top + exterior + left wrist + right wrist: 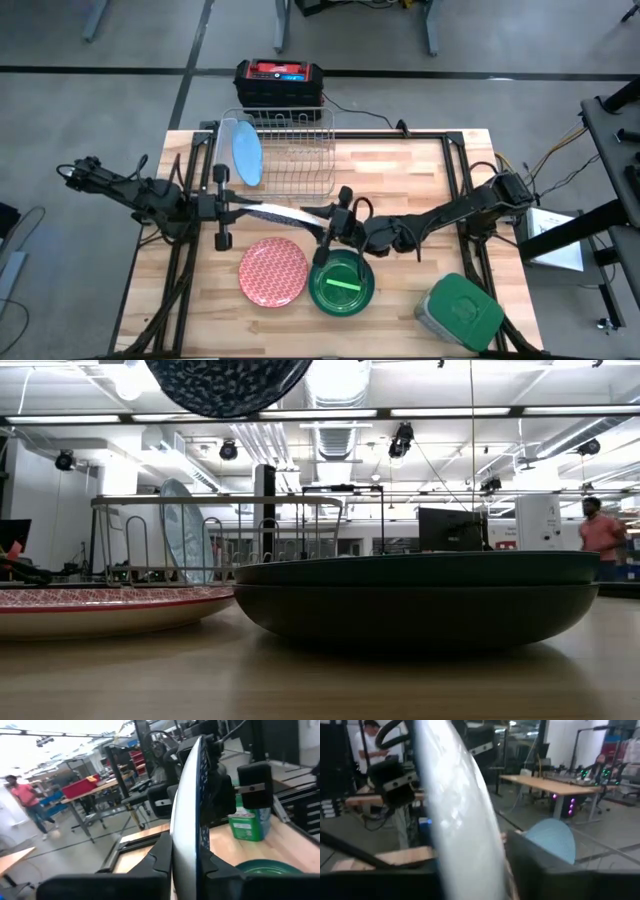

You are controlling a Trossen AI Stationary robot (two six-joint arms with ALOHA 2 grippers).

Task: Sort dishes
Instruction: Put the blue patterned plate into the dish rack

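Note:
A plate (283, 212), white underneath and dark blue patterned on its face, hangs on edge high over the table's middle between my two grippers. Its lower rim (230, 380) shows at the top of the low view. My left gripper (232, 207) is shut on its left end and my right gripper (330, 222) is still closing on its right end. A reddish plate (273, 272) lies flat near the front. Beside it, stacked dark green bowls (342, 283) hold something lime green. A light blue plate (247, 152) stands on edge in the wire rack (290, 150). My left gripper pinches the plate's rim (186, 840) at its left end, one finger on the white underside and one on the blue face. The fingers come level from the table's left. The plate stands on edge, clear of the table. My right gripper has the opposite rim (465, 845) between its two fingers, which come level from the table's right. The picture is blurred there, so the exact placing of the fingers cannot be told.
A square grey container with a green lid (460, 312) sits at the front right corner. A black and red box (280, 82) stands behind the rack, off the table. Bare wood lies at the front left and the far right.

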